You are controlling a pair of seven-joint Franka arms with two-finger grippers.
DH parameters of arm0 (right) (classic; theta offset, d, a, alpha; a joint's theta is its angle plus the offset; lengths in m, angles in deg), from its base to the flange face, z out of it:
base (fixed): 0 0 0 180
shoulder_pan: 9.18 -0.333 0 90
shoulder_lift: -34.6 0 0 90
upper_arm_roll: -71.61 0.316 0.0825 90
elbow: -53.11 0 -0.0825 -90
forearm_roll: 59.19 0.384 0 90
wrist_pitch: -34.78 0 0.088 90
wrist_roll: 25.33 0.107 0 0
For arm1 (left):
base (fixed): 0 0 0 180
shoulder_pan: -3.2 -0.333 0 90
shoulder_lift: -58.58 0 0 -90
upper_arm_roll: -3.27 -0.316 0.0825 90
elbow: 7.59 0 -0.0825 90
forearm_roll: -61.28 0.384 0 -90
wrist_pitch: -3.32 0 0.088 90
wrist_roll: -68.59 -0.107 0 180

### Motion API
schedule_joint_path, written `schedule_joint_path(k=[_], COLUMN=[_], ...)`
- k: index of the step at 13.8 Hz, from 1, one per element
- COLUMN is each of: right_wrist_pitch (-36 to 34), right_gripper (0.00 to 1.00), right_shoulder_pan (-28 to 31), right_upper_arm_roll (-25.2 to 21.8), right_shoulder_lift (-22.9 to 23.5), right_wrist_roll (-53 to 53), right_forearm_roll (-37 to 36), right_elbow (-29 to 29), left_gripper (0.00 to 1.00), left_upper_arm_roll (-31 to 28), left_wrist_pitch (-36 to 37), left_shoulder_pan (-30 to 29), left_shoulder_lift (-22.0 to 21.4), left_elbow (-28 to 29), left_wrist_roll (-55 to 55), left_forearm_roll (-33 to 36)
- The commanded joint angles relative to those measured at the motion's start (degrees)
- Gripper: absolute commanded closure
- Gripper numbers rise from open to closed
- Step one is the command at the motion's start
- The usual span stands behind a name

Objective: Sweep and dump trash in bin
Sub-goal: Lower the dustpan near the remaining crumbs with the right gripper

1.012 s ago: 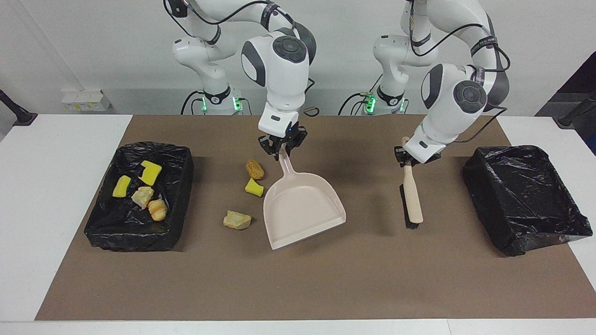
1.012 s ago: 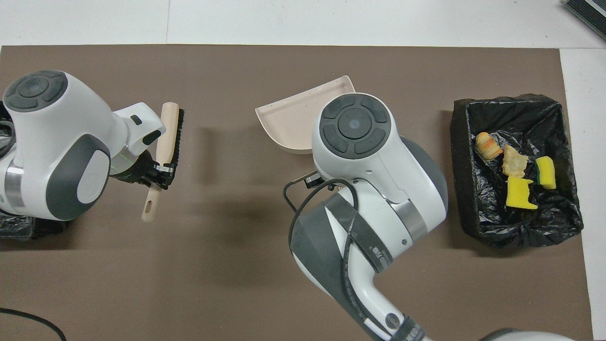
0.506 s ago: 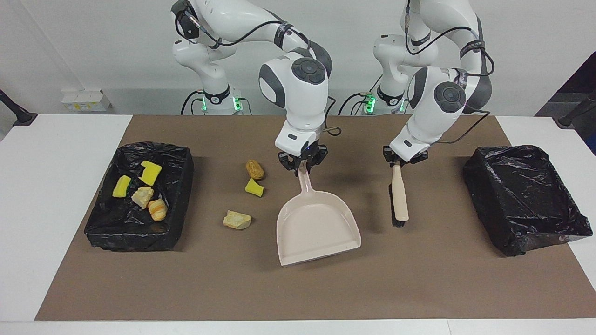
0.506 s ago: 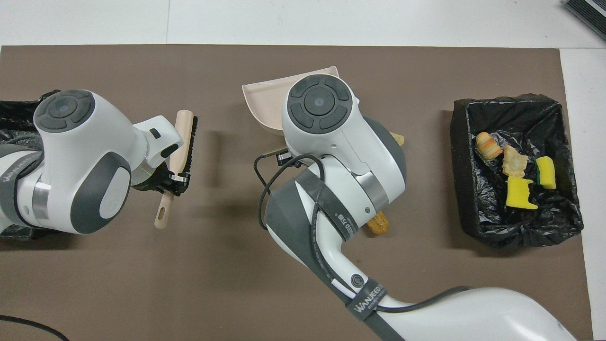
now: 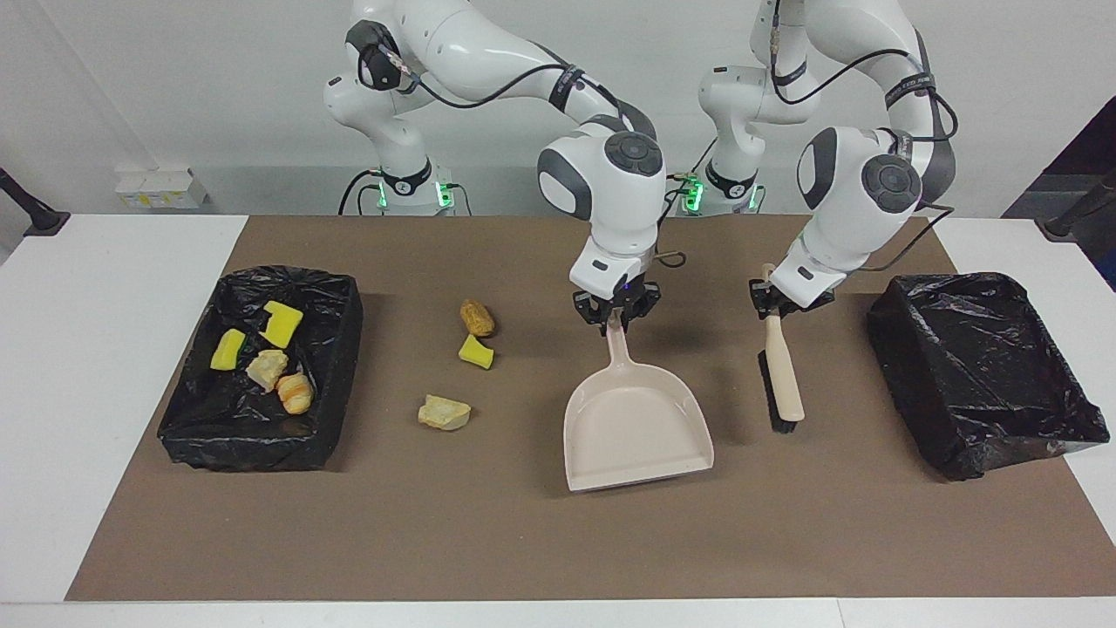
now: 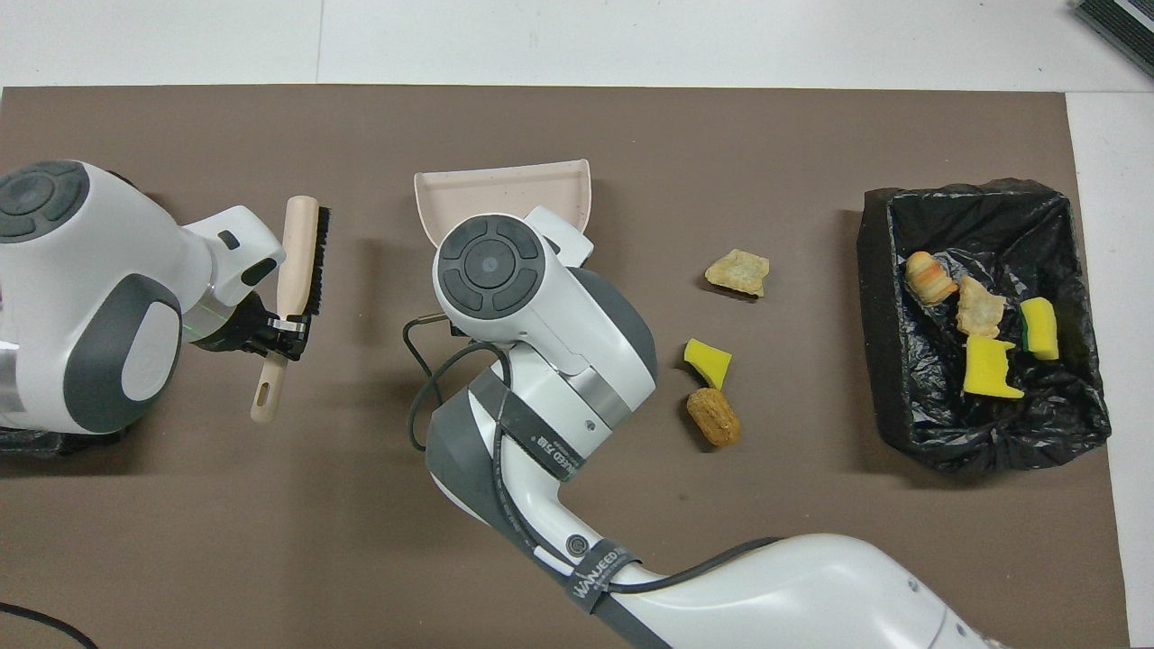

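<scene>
My right gripper [image 5: 615, 316] is shut on the handle of the beige dustpan [image 5: 636, 427] and holds it over the middle of the mat, mouth away from the robots. In the overhead view the dustpan [image 6: 505, 194] shows past the wrist, which hides the gripper. My left gripper [image 5: 772, 301] is shut on the beige brush [image 5: 782, 384], beside the dustpan toward the left arm's end; it also shows in the overhead view [image 6: 284, 326]. Three scraps lie on the mat toward the right arm's end: a brown chunk [image 5: 477, 317], a yellow sponge piece [image 5: 475, 351] and a tan chunk [image 5: 444, 412].
A black-lined bin [image 5: 253, 449] at the right arm's end holds several scraps, among them yellow sponge [image 5: 281, 324] and bread-like chunks [image 5: 296, 392]. A second black-lined bin [image 5: 985, 366] stands at the left arm's end with nothing showing in it.
My right gripper has carried the dustpan toward the left arm's end, away from the three scraps. My left gripper with the brush shifted toward the middle, then back.
</scene>
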State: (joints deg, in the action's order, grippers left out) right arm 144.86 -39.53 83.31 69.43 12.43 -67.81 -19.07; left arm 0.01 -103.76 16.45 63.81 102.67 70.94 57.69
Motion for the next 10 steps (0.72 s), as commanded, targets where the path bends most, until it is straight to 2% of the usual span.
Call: schedule_joint_path(k=[1, 6, 10], right_wrist_pitch=[0.48, 2.33, 3.83], right_gripper=[1.00, 1.00, 1.00], right_shoulder_pan=[-1.02, -1.38, -4.54], right_upper_arm_roll=[-1.76, -2.11, -2.64], right_shoulder_lift=[5.50, 7.18, 9.20], right_wrist_roll=[3.97, 4.51, 4.59], right_forearm_roll=[-1.05, -0.96, -0.96], right_elbow=[7.74, 8.81, 8.90], left_gripper=[1.00, 1.00, 1.00], left_upper_arm_roll=[0.35, 0.27, 0.27], left_wrist_pitch=[-3.13, -3.14, -1.73], left_shoulder_pan=[-1.99, -2.70, -2.61], left_shoulder_lift=[-0.84, -0.84, -0.14], left_elbow=[2.67, 2.95, 1.19], left_wrist_roll=[-2.61, -3.23, -3.14], left_forearm_roll=[0.34, 0.69, 1.04])
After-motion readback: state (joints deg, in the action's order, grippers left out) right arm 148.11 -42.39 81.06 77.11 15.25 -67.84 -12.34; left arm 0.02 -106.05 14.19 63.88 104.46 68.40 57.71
